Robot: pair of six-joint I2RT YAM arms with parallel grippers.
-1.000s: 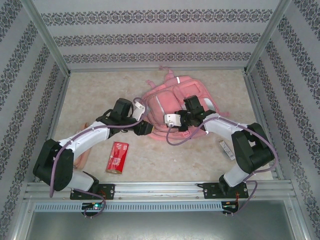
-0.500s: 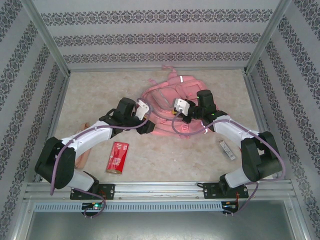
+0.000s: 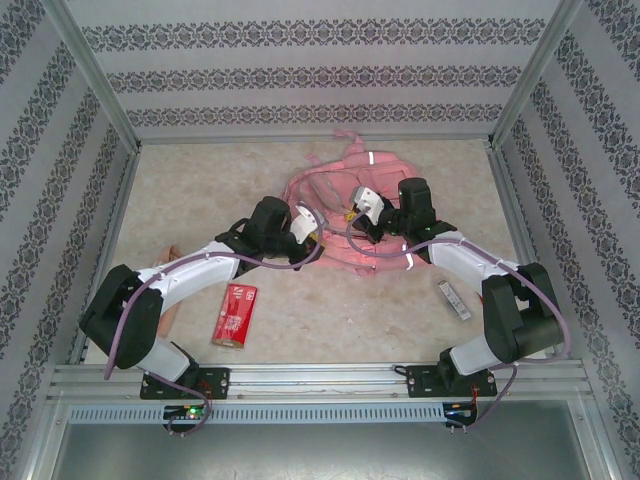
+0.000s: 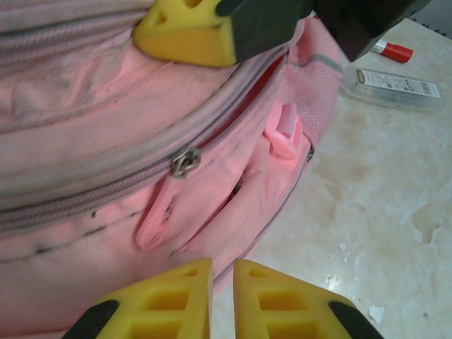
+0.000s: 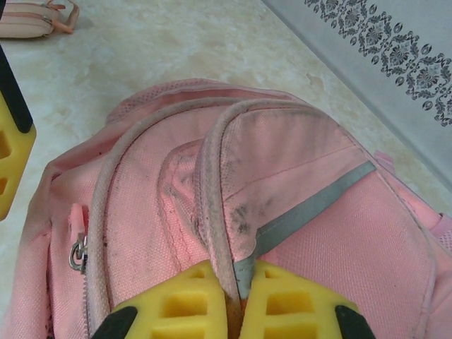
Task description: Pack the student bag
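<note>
The student bag (image 3: 340, 190), a soft pink backpack, lies bunched in the middle of the table. In the right wrist view my right gripper (image 5: 240, 286) is shut on a raised fold of the bag (image 5: 296, 176), with a piped seam and a grey reflective strip (image 5: 311, 205) pinched between its yellow fingers. At the bag's near edge my left gripper (image 4: 222, 286) has its jaws nearly together, and a thin pink edge of the bag (image 4: 85, 233) runs into the narrow gap. A metal zip pull (image 4: 185, 164) sits on a partly open zip just beyond.
A red packet (image 3: 236, 313) lies near the left arm. Right of the bag lies a clear labelled packet (image 4: 392, 83) (image 3: 453, 299), with a red-capped marker (image 4: 392, 49) beside it. A small pink pouch (image 5: 28, 18) rests at the table's left side. Patterned walls enclose the table.
My left gripper slid right to the bag's near edge and its jaws came together. The right gripper drew the fold toward the back right, bunching the bag.
</note>
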